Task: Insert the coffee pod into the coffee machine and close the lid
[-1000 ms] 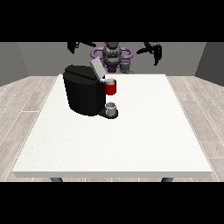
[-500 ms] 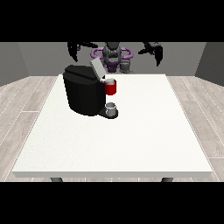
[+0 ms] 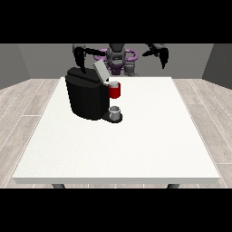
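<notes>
Coffee pod: not identifiable. Black boxy coffee machine (image 3: 87, 97) stands at the white table's (image 3: 136, 145) far left part, grey lid (image 3: 100, 71) tilted up, red front section (image 3: 114, 90) above a small grey cup (image 3: 115, 111). Hand at view's left (image 3: 80, 56) hangs above the machine; hand at view's right (image 3: 159, 53) raised, well apart. Finger state: cannot tell for either.

You have a large white counter (image 3: 136, 145) filling most of the view, its near edge toward you. Around it you see a pale wood-plank floor (image 3: 27, 104), and behind it grey walls (image 3: 45, 59) closing off the room.
</notes>
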Robot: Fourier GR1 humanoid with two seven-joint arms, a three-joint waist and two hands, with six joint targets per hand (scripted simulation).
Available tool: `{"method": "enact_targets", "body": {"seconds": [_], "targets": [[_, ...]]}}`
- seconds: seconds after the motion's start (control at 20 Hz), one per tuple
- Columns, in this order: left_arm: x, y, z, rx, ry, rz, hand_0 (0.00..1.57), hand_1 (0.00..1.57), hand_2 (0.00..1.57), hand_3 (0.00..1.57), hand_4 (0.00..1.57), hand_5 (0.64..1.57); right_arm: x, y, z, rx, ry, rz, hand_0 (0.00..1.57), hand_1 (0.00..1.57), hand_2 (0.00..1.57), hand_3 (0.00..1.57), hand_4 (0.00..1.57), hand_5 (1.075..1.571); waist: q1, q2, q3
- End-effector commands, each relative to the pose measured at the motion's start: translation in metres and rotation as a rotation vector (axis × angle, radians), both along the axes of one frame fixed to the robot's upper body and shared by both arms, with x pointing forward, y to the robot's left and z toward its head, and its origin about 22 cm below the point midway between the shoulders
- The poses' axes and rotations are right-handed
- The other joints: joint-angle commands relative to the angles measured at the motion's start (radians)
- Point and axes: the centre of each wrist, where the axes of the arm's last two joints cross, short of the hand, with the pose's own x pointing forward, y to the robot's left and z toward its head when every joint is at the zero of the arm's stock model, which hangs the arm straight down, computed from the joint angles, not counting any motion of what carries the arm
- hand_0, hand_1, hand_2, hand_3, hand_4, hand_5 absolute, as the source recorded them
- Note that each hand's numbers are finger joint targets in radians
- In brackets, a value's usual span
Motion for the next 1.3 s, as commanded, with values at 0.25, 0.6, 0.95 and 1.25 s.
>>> {"method": "enact_targets", "body": {"seconds": [0.25,0.6,0.95,1.25], "targets": [[-0.011,0.019,0.019,0.01,-0.097,0.039,0.0,0.0,0.0,0.0,0.36,1.571,0.015,0.048,0.006,-0.041,-0.079,0.09,0.0,0.0,0.0,0.0,0.0,1.571,-0.032,0.099,-0.0001],[-0.017,0.039,0.027,0.031,-0.086,0.11,0.0,0.0,0.0,0.0,0.33,1.571,0.026,0.061,0.027,-0.055,-0.069,0.154,0.0,0.0,0.0,0.0,0.17,1.571,-0.056,0.095,-0.0001],[-0.018,0.036,0.03,0.04,-0.06,0.085,0.0,0.0,0.0,0.0,0.35,1.571,0.039,0.07,0.056,-0.125,-0.137,0.201,0.0,0.0,0.0,0.0,0.16,1.571,-0.02,0.128,-0.0002],[-0.005,0.029,0.041,0.047,-0.1,0.058,0.0,0.0,0.0,0.0,0.38,1.571,0.046,0.092,0.09,-0.179,-0.223,0.221,0.0,0.0,0.0,0.0,0.0,1.571,-0.006,0.178,-0.0003]]}}
